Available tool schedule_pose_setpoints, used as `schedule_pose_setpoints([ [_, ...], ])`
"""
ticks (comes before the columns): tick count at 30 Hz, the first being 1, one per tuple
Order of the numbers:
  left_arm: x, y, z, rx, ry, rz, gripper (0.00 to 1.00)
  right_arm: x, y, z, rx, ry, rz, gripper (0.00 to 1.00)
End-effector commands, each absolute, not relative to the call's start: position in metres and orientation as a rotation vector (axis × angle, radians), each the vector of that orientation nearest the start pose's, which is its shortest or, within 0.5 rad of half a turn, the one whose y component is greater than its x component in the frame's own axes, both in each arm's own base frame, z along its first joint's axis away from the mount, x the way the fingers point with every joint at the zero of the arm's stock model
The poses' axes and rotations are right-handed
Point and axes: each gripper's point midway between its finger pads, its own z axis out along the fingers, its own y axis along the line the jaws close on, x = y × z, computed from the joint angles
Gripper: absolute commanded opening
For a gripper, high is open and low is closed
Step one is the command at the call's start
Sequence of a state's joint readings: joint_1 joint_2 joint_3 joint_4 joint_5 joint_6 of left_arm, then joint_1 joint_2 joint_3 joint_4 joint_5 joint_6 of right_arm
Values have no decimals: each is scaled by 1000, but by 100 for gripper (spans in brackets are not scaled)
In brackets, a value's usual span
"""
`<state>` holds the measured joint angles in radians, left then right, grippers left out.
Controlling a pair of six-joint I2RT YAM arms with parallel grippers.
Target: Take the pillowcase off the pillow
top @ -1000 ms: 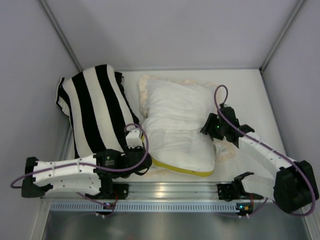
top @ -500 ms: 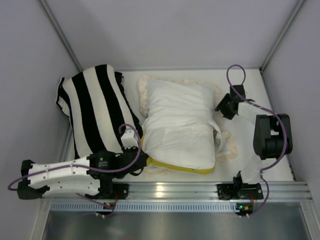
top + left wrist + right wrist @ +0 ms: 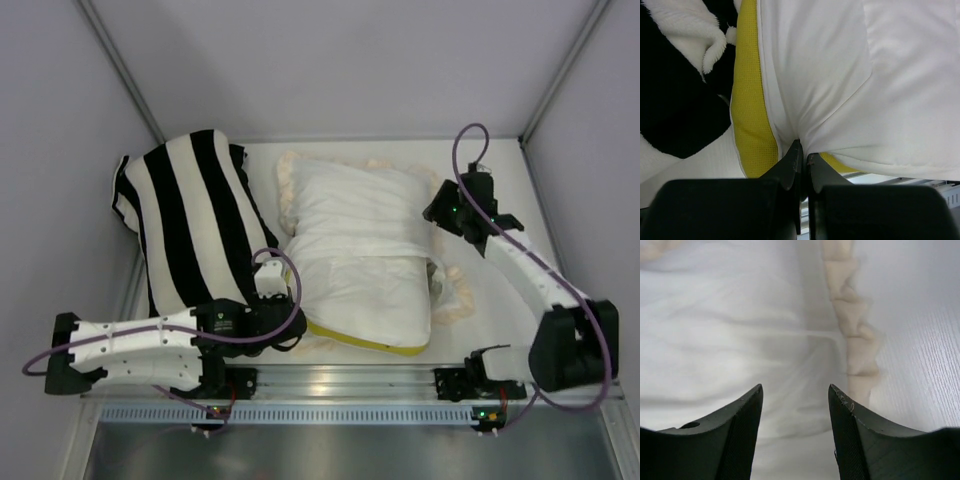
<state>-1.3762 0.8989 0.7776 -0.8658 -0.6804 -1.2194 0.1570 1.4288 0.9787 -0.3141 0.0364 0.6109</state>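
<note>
The white pillow point(image 3: 370, 295) lies mid-table, its yellow band point(image 3: 365, 340) along the near edge. The cream-white pillowcase point(image 3: 350, 200) covers its far part, with a ruffled frill point(image 3: 288, 190) at the left and right sides. My left gripper point(image 3: 286, 302) is shut on the pillow's near-left corner; in the left wrist view the jaws point(image 3: 803, 150) pinch white fabric beside the yellow band point(image 3: 752, 125). My right gripper point(image 3: 442, 212) hangs open over the pillowcase's far-right edge. Its jaws point(image 3: 795, 392) are empty above white fabric point(image 3: 730, 330) and frill point(image 3: 852, 330).
A black-and-white striped cushion point(image 3: 190, 215) lies left of the pillow, against the left wall. White walls enclose the table point(image 3: 510, 190) at the back and sides. A metal rail point(image 3: 340, 380) with both arm bases runs along the near edge.
My right arm swung from the pillow's right middle out and back to the far-right edge, open throughout. My left gripper kept its grip, shifting only slightly.
</note>
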Motion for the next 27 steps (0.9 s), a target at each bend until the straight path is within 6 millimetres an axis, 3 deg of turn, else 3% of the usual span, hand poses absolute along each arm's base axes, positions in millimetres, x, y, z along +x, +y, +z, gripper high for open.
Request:
schedule_pose_setpoints([
  [1, 133, -206, 164, -81, 2260, -428, 0, 345, 75, 180, 419, 2148, 306, 53],
  [2, 133, -207, 164, -80, 2259, -427, 0, 326, 74, 202, 384, 2087, 329, 53],
  [4, 134, -208, 166, -76, 2253, -427, 0, 302, 73, 199, 369, 2078, 350, 53],
  [5, 134, -210, 168, -79, 2249, -438, 0, 284, 78, 212, 351, 2041, 420, 52],
  [7, 135, -211, 167, -70, 2244, -436, 0, 264, 87, 205, 351, 2064, 507, 53],
  [8, 135, -212, 167, -69, 2242, -439, 0, 247, 101, 206, 306, 2086, 611, 52],
  [12, 135, -218, 167, -55, 2249, -451, 0, 219, 129, 182, 277, 2177, 819, 53],
  [15, 133, -220, 165, -51, 2259, -454, 0, 204, 145, 144, 307, 2258, 958, 56],
  [16, 133, -220, 165, -53, 2260, -460, 0, 207, 159, 153, 285, 2211, 1077, 58],
  [18, 132, -221, 165, -49, 2265, -465, 0, 208, 167, 143, 309, 2197, 1160, 65],
  [19, 131, -221, 166, -48, 2266, -471, 0, 216, 171, 152, 310, 2144, 1195, 66],
  [23, 129, -219, 170, -58, 2263, -507, 0, 241, 162, 144, 367, 2139, 1081, 71],
  [27, 128, -216, 171, -72, 2256, -532, 0, 250, 167, 157, 368, 2105, 1119, 73],
])
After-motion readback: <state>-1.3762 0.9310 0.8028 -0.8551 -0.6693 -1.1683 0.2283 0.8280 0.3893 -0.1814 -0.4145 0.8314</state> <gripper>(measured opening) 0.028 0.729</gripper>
